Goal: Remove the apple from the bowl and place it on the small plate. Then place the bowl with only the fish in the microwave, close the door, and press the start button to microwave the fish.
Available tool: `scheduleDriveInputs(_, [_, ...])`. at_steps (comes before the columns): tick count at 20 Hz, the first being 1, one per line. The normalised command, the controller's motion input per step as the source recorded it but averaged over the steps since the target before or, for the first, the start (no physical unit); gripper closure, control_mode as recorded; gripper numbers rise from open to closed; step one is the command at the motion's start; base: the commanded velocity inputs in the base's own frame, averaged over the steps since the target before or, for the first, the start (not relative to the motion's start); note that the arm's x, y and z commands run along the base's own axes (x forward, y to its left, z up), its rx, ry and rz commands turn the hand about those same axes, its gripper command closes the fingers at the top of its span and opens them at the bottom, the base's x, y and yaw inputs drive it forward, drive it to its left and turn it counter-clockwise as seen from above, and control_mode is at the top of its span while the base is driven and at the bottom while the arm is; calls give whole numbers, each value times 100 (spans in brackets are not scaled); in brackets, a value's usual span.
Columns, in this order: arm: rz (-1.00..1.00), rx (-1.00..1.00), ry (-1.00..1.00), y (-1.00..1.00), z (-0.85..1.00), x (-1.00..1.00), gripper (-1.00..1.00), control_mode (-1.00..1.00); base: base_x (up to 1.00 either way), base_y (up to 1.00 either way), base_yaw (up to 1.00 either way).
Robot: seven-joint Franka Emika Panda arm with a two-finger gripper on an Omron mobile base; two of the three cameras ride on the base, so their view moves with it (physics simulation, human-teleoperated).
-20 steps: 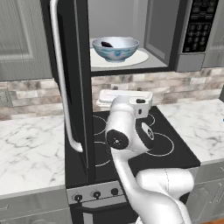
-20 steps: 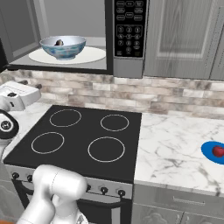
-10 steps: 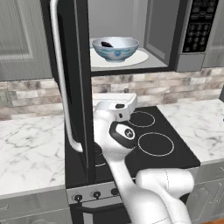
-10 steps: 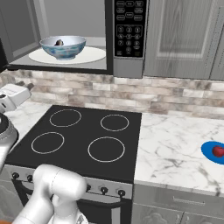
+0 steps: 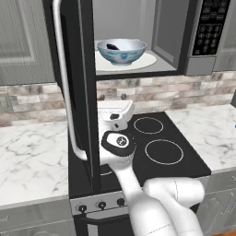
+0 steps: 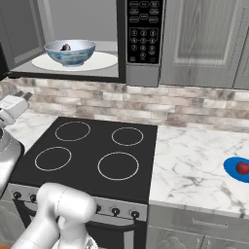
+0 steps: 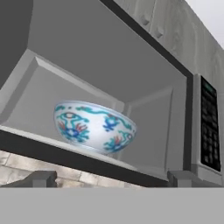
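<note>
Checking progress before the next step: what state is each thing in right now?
Black over-range microwave: cavity exposed, not running as far as visible.
Wide black door with silver bar handle: swung fully open.
White-bluish patterned bowl: upright on the white turntable plate inside.
Dark-backed fish: in the bowl.
Small red apple: on the flat blue plate.
Gripper: open, empty.

Marble counter (image 6: 194, 165), brick backsplash (image 6: 194, 109)

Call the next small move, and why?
Probably swing the pincer round behind the open door to push it shut: the bowl with the fish sits inside the microwave, the apple on the small plate.
</note>
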Motion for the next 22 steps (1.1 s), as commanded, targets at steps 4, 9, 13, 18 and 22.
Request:
scheduleDriveInputs(4, [0, -5, 0, 46, -18, 0, -100, -100, 0, 0, 0])
scheduleDriveInputs(9, [-1, -1, 0, 52, -20, 0, -100, -100, 0, 0, 0])
scheduleDriveInputs(13, [-1, 0, 0, 47, -19, 0, -100, -100, 0, 0, 0])
scheduleDriveInputs(18, [0, 0, 0, 7, -17, -18, -100, -100, 0, 0, 0])
scheduleDriveInputs(22, [0, 0, 0, 26, -26, -5, -100, -100, 0, 0, 0])
